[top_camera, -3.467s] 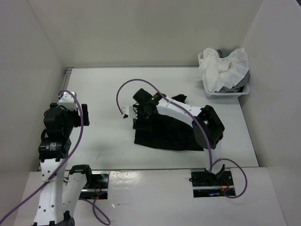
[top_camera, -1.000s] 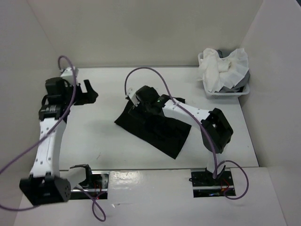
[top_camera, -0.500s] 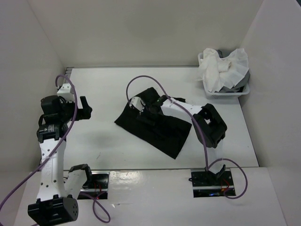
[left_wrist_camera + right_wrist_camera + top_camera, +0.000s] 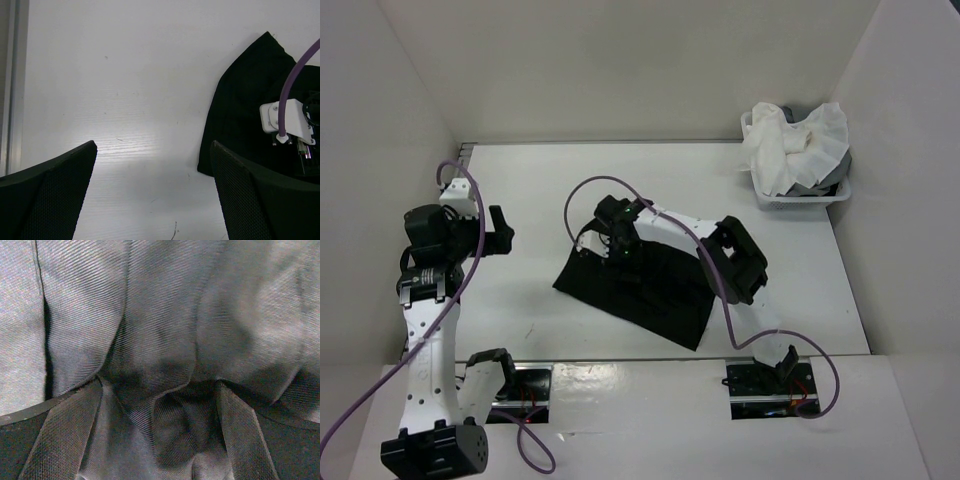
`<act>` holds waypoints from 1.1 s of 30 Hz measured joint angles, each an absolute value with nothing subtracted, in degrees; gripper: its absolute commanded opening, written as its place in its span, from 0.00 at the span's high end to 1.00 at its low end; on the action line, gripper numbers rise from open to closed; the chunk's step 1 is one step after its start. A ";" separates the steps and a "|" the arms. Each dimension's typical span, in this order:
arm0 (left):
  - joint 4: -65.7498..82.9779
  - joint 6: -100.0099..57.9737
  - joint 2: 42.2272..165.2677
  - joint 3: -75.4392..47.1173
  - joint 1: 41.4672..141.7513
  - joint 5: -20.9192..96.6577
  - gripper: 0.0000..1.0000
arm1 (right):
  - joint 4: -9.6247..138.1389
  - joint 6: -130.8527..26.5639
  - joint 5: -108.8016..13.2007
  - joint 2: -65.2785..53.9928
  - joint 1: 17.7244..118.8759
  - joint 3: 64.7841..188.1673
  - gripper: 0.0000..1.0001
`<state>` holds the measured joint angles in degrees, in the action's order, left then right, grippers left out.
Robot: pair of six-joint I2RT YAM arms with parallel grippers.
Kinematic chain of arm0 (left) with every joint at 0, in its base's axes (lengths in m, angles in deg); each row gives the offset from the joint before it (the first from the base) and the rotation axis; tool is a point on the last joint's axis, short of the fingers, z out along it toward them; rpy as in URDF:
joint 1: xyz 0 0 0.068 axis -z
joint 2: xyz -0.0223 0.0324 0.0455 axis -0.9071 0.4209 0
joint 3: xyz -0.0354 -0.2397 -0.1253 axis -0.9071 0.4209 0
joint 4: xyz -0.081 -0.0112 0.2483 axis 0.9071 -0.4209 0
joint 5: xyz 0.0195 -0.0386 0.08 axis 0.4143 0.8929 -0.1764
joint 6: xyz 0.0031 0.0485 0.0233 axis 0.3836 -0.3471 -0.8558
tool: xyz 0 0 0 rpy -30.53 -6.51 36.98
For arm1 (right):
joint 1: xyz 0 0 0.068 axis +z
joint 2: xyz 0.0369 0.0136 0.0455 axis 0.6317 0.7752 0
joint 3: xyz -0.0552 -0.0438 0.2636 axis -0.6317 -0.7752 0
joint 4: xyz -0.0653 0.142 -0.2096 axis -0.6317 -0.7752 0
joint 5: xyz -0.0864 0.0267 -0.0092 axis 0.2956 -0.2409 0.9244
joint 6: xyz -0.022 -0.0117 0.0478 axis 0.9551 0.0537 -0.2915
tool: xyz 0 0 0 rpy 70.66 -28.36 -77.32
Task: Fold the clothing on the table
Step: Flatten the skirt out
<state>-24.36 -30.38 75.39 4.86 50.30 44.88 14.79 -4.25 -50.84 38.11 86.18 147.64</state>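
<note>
One pleated, twill-textured black skirt [image 4: 650, 295]

A robot test cell in a lab — a bare white tabletop [image 4: 530, 180] boxed in by plain white panels [image 4: 620, 70], a left arm [image 4: 420, 340] and right arm [image 4: 670, 228] bolted at its near edge, purple cables [image 4: 603, 179] looping off them, a basket [image 4: 800, 203] of cloths [image 4: 790, 140] in the far corner.

Free lanes and blocks
Bare table [image 4: 540, 180] left and far of the skirt [image 4: 650, 290] — open passage; right arm [image 4: 670, 225] lies across the skirt's far edge, basket [image 4: 792, 203] fills the far-right corner.
</note>
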 measured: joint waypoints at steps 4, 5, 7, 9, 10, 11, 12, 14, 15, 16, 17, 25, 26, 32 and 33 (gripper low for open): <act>-24.36 -30.90 75.17 4.86 50.30 44.88 0.00 | 14.53 -10.48 -54.27 40.36 86.77 151.83 0.02; -24.36 -30.93 75.10 4.86 50.30 44.88 0.00 | 15.47 -13.25 -54.68 40.58 86.72 152.20 0.02; -24.36 -30.95 74.99 4.86 50.30 44.85 0.00 | 17.72 -19.90 -54.57 40.87 86.44 152.57 0.02; -24.36 -30.95 74.97 4.86 50.30 44.85 0.00 | 20.25 -27.29 -53.94 41.28 85.89 153.27 0.02; -24.36 -30.95 74.99 4.86 50.30 44.85 0.00 | 21.39 -31.37 -53.33 41.78 85.48 153.95 0.02; -24.36 -30.95 75.02 4.86 50.30 44.83 0.00 | 22.37 -35.29 -52.45 42.37 84.95 154.98 0.02; -24.36 -30.95 75.02 4.86 50.30 44.81 0.00 | 23.60 -38.98 -51.47 42.99 84.19 155.79 0.02; -24.36 -30.95 75.06 4.86 50.30 44.70 0.00 | 26.02 -45.30 -48.06 43.66 82.42 156.57 0.02; -24.36 -30.95 75.10 4.88 50.28 44.59 0.00 | 27.25 -48.27 -45.53 43.84 81.43 156.66 0.02; -24.36 -30.95 75.30 4.88 50.30 44.39 0.00 | 28.14 -51.33 -42.27 43.93 80.32 156.66 0.02; -24.34 -30.95 75.50 4.88 50.30 44.26 0.00 | 28.71 -54.11 -39.12 43.97 79.23 156.60 0.02; -24.23 -30.90 80.02 4.88 50.30 43.85 0.00 | 29.08 -67.02 -22.49 43.97 73.87 156.47 0.02; -24.19 -30.90 81.05 4.88 50.28 44.11 0.00 | 29.08 -67.63 -21.83 43.90 73.74 156.47 0.02; -24.25 -30.20 95.56 0.95 52.77 49.99 0.00 | 29.28 -68.40 -21.44 41.08 74.51 154.45 0.02; -24.30 -29.33 99.08 -0.62 53.47 51.43 0.00 | 29.37 -68.25 -21.29 40.17 74.81 153.82 0.02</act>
